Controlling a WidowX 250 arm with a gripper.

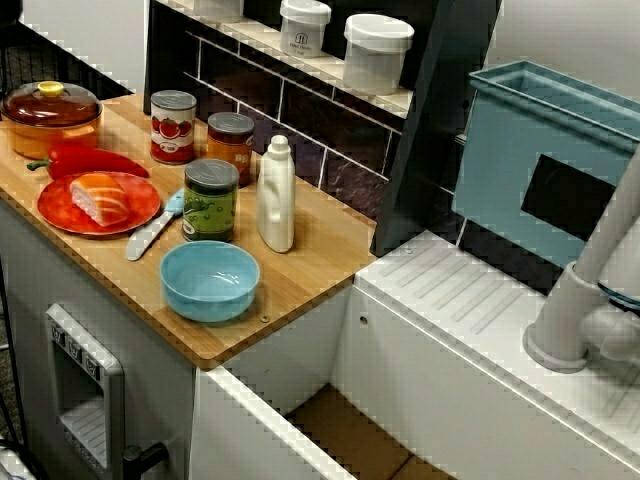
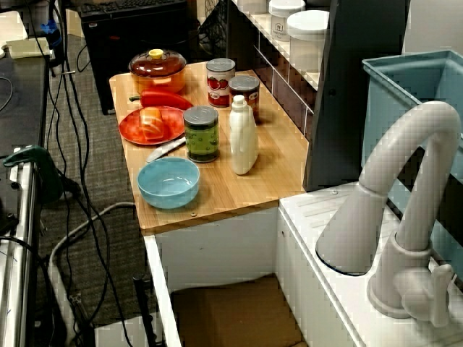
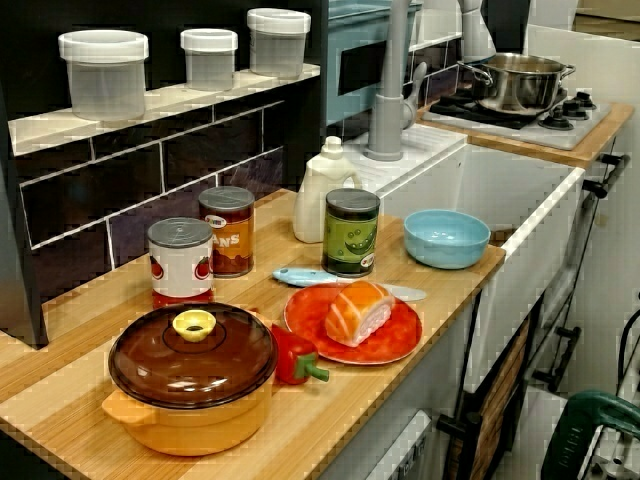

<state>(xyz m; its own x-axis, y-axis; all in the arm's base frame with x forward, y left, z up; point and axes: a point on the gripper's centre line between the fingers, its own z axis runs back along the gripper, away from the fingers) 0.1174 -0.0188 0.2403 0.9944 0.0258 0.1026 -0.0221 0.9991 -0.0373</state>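
Note:
Part of the arm shows at the top of one of the three views. On the wooden counter [image 1: 310,250] stands a blue bowl [image 1: 210,280] near the front edge. Behind it are a green-labelled can [image 1: 210,200] and a white bottle [image 1: 276,195]. A red plate [image 1: 50,205] carries a piece of salmon [image 1: 100,197], with a blue-handled knife [image 1: 150,232] lying beside it. A red pepper [image 1: 90,160] lies between the plate and an orange lidded pot [image 1: 50,115]. A tomato can [image 1: 173,127] and an orange-labelled can [image 1: 231,147] stand by the tiled back wall.
A grey faucet [image 2: 405,210] rises beside the open sink, with a blue dish rack [image 1: 550,160] behind it. Lidded jars [image 1: 375,52] line the shelf above the counter. A steel pot [image 3: 515,82] sits on the stove past the sink. Cables hang beside the counter [image 2: 72,144].

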